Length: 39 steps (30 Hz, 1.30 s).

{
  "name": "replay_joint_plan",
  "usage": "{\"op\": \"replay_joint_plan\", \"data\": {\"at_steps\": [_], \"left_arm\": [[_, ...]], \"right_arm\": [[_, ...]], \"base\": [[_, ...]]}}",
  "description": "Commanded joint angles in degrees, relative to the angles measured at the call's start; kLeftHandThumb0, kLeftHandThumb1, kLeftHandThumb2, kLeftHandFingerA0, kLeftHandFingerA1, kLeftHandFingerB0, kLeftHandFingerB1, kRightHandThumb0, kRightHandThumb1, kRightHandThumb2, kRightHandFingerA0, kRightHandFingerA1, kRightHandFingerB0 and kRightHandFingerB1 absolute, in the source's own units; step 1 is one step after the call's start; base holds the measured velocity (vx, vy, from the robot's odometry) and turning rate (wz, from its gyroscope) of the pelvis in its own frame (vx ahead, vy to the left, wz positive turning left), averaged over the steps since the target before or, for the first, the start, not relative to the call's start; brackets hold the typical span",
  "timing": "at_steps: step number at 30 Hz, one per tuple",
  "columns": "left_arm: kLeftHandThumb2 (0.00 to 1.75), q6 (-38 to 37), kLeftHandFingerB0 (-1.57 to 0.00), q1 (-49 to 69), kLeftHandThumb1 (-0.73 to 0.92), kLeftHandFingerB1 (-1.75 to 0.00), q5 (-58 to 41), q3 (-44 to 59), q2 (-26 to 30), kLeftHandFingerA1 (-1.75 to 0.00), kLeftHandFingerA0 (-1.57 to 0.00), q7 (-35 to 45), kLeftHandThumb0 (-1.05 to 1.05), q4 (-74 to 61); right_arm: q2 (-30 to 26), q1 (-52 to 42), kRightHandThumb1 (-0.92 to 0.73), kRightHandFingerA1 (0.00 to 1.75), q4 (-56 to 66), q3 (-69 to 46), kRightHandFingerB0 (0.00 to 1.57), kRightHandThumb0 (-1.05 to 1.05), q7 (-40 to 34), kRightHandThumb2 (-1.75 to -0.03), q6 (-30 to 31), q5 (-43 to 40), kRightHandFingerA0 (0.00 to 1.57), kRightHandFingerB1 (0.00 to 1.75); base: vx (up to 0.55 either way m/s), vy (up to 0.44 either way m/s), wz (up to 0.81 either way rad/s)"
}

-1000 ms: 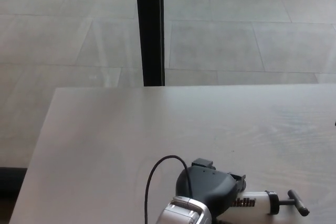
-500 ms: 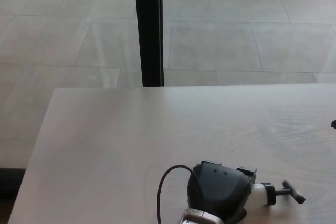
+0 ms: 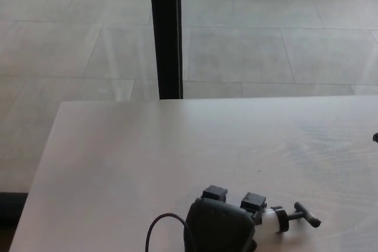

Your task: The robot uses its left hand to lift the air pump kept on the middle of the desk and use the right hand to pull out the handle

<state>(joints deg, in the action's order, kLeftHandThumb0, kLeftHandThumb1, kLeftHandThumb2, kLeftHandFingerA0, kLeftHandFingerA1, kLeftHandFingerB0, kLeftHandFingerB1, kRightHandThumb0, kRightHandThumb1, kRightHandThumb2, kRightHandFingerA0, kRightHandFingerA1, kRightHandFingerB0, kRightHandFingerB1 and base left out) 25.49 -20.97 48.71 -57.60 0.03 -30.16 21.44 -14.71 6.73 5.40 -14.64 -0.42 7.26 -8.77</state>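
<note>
My left hand shows at the bottom centre of the head view, black, with its back toward the camera. Its fingers curl over the body of the air pump, so the hand is shut on it. Only the pump's white end, a black collar and the black T-handle stick out to the right of the hand; the rest of the barrel is hidden. A small dark tip at the right edge looks like my right hand, too little of it to judge.
The pale wooden desk fills the lower half, with its left edge running down the picture's left. A black cable loops from my left wrist. Beyond the desk stands a black post on a grey tiled floor.
My left hand has shifted left and lower in the picture, taking the pump with it. The white barrel with lettering is now hidden, and the T-handle sits further left and higher.
</note>
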Motion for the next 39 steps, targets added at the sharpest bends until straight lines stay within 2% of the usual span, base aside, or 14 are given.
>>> {"op": "replay_joint_plan", "data": {"at_steps": [1,2,12,19,20,22,24,25,26,27,29,31,38,39], "left_arm": [[0.96,-9.63,-0.77,5.07,0.64,-0.96,-2.53,3.61,4.29,-1.73,-0.95,-0.78,-0.08,4.44],[1.01,-11.61,-0.62,4.98,0.7,-1.29,-2.87,5.03,4.68,-1.75,-0.78,-2.03,-0.11,5.01],[1.11,-18.04,-0.63,-1.11,0.61,-1.71,-7.06,17.11,2.97,-1.75,-0.85,2.5,-0.05,-1.32],[1.23,-21.88,-0.67,-5.24,0.54,-1.66,-7.19,21.08,3.83,-1.75,-0.91,6.96,-0.01,-6.19],[1.24,-22.29,-0.94,-5.52,0.55,-1.32,-8.07,21.96,3.56,-1.52,-1.22,7.53,-0.03,-6.98],[1.24,-22.65,-0.96,-5.87,0.56,-1.33,-8.85,23.18,2.89,-1.52,-1.23,8.45,-0.02,-8.4],[1.23,-22.31,-0.96,-6.0,0.56,-1.33,-9.13,23.9,2.21,-1.52,-1.23,9.68,-0.02,-9.61],[1.27,-22.48,-0.71,-6.1,0.52,-1.65,-9.82,24.45,1.64,-1.75,-0.9,10.27,-0.01,-10.38],[1.27,-22.65,-0.71,-6.21,0.52,-1.65,-10.87,25.21,0.87,-1.75,-0.9,11.06,-0.01,-11.63],[1.25,-22.37,-0.98,-6.04,0.54,-1.32,-11.16,25.56,0.5,-1.5,-1.22,11.56,-0.02,-12.13],[1.31,-20.79,-0.73,-5.64,0.48,-1.65,-11.55,26.23,-0.29,-1.75,-0.92,13.69,0.01,-13.94],[1.34,-16.19,-0.8,-5.31,0.47,-1.53,-11.79,26.35,-0.81,-1.75,-0.91,19.17,0.02,-17.34],[1.36,-10.5,-0.86,-2.31,0.44,-1.55,-12.88,24.94,1.93,-1.75,-0.97,31.22,-0.01,-19.69],[1.3,-8.85,-0.85,-2.02,0.47,-1.57,-12.96,25.05,2.29,-1.75,-0.94,32.9,-0.01,-19.81]], "right_arm": [[0.56,-0.79,-0.67,0.85,1.6,0.18,0.61,-0.27,-1.47,-0.59,1.12,2.06,0.69,0.49],[0.84,-1.36,-0.66,0.83,1.46,0.52,0.62,-0.25,-1.26,-0.59,0.33,2.33,0.71,0.49],[1.21,-2.18,-0.65,0.88,1.05,4.9,0.58,-0.31,-0.23,-0.59,-1.01,5.68,0.72,0.47],[1.24,-2.48,-0.65,0.82,0.78,8.04,0.56,-0.28,0.13,-0.59,-1.76,7.92,0.72,0.47],[0.93,-2.42,-0.65,0.83,0.46,8.87,0.56,-0.29,0.35,-0.59,-2.38,8.76,0.71,0.46],[0.43,-2.32,-0.65,0.87,-0.31,10.28,0.56,-0.29,0.36,-0.59,-3.7,10.41,0.72,0.47],[0.58,-2.1,-0.64,0.93,-0.89,10.91,0.59,-0.28,0.3,-0.59,-4.47,10.69,0.72,0.48],[0.57,-1.76,-0.49,0.92,-1.81,11.55,0.55,-0.37,0.24,-0.87,-5.39,11.32,0.76,0.63],[0.58,-1.27,-0.49,0.92,-3.11,12.52,0.55,-0.37,0.18,-0.87,-6.75,12.29,0.76,0.63],[0.6,-1.12,-0.48,0.93,-3.29,12.82,0.55,-0.37,0.03,-0.87,-6.76,12.59,0.75,0.63],[0.75,-0.69,-0.47,0.92,-3.74,13.78,0.51,-0.37,-0.32,-0.88,-7.01,13.51,0.76,0.63],[0.99,-0.31,-0.62,0.92,-4.21,14.98,0.57,-0.35,-0.66,-0.57,-7.92,14.72,0.69,0.5],[0.47,-0.45,-0.57,0.86,-5.72,17.1,0.44,-0.38,-3.12,-0.55,-13.46,19.22,0.45,0.42],[0.13,-0.03,-0.41,0.76,-6.02,17.22,0.29,-0.45,-3.52,-0.78,-14.13,19.96,0.41,0.51]], "base": [[0.0,0.0,0.0],[0.0,0.0,0.0],[0.0,0.0,0.0],[0.0,0.0,0.0],[0.0,0.0,0.0],[0.0,0.0,0.0],[0.0,0.0,0.0],[0.0,0.0,0.0],[0.0,0.0,0.0],[0.0,0.0,0.0],[0.0,0.0,0.0],[0.0,0.0,0.0],[0.0,0.0,0.0],[0.0,0.0,0.0]]}}
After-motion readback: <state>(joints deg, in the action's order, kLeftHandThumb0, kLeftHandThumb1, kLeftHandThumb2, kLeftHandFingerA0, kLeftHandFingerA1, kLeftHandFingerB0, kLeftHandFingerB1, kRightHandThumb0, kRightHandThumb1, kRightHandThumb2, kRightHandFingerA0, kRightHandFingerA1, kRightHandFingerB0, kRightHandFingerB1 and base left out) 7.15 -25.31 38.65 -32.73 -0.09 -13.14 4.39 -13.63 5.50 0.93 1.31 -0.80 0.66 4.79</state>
